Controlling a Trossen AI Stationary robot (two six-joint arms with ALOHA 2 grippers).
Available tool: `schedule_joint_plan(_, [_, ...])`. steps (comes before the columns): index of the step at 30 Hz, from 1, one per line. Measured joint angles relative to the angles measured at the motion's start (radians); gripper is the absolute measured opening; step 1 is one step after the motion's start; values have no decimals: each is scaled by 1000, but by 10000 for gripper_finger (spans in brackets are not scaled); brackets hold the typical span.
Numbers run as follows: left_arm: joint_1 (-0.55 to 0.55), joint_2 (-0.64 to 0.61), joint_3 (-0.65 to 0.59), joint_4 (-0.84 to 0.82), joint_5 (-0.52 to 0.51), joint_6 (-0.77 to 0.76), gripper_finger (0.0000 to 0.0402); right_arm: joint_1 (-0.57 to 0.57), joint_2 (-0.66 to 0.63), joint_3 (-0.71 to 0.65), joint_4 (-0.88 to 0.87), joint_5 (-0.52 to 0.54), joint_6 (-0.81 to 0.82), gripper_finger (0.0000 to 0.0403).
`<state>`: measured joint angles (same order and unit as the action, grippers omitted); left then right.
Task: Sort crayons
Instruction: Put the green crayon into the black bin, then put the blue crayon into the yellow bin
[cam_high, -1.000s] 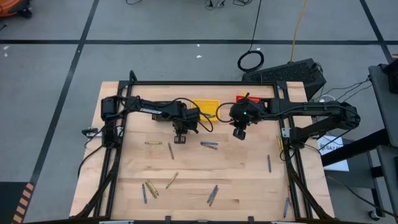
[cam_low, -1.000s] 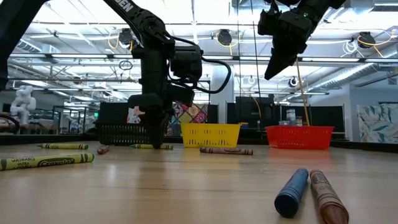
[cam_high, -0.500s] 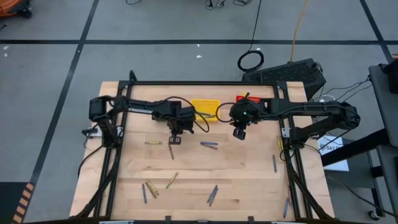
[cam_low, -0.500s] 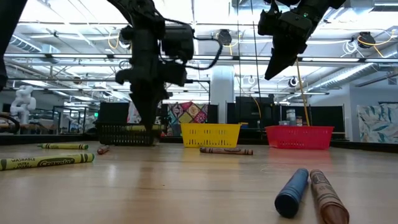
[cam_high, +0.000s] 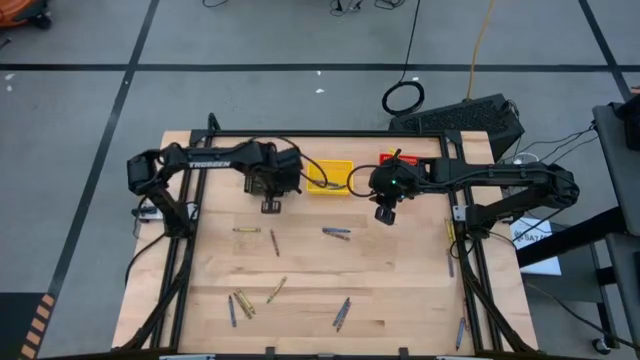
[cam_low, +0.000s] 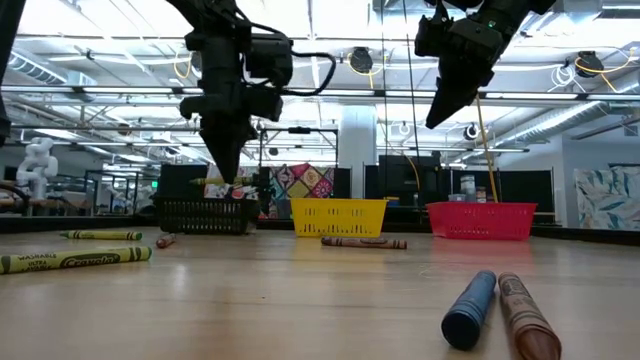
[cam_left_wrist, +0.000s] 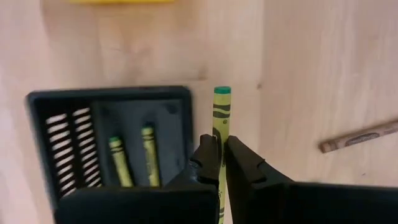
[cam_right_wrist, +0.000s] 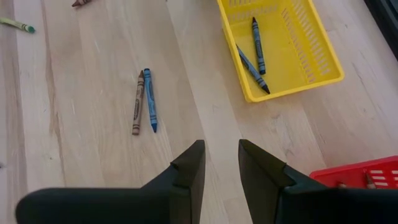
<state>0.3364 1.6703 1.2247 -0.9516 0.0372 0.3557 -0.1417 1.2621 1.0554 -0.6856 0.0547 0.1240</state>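
My left gripper (cam_high: 270, 205) hangs above the table beside the black basket (cam_left_wrist: 112, 124) and is shut on an olive-yellow crayon (cam_left_wrist: 221, 118). Two olive-yellow crayons (cam_left_wrist: 134, 155) lie in that basket. My right gripper (cam_high: 385, 213) hovers open, with nothing between its fingers (cam_right_wrist: 217, 162), near the yellow basket (cam_high: 330, 177), which holds two blue crayons (cam_right_wrist: 255, 53). Loose crayons (cam_high: 275, 242) lie flat over the table, with a blue and a brownish-red pair (cam_right_wrist: 143, 99) among them. My left gripper pinches the olive-yellow crayon between its two fingers (cam_left_wrist: 208, 158) partway along its wrapped shaft (cam_left_wrist: 220, 140). The fingers point down and lie across the crayon. It hangs level and clear of the table (cam_low: 225, 182), its green end (cam_left_wrist: 222, 91) sticking out past the fingers.
The black basket (cam_low: 205, 213), yellow basket (cam_low: 338, 216) and red basket (cam_low: 480, 220) stand in a row at the table's far edge. More crayons lie near the front edge (cam_high: 342, 313) and the right rail (cam_high: 448, 262). Black frame rails border the wooden table (cam_high: 400, 290).
My left gripper, shut all along, has risen and gone toward the table's far left, to the black basket. The olive-yellow crayon has come up with it, level and clear of the table.
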Motion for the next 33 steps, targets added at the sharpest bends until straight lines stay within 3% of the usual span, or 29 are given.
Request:
schedule_joint_plan(15, [189,0,0,7,0,25,10,0,0,0,-4,0,-5,84])
schedule_joint_plan(25, [205,0,0,25,0,25,59,0,0,0,-36,0,-12,84])
schedule_joint_plan(33, [196,0,0,-22,0,-7,63,0,0,0,-100,0,72,84])
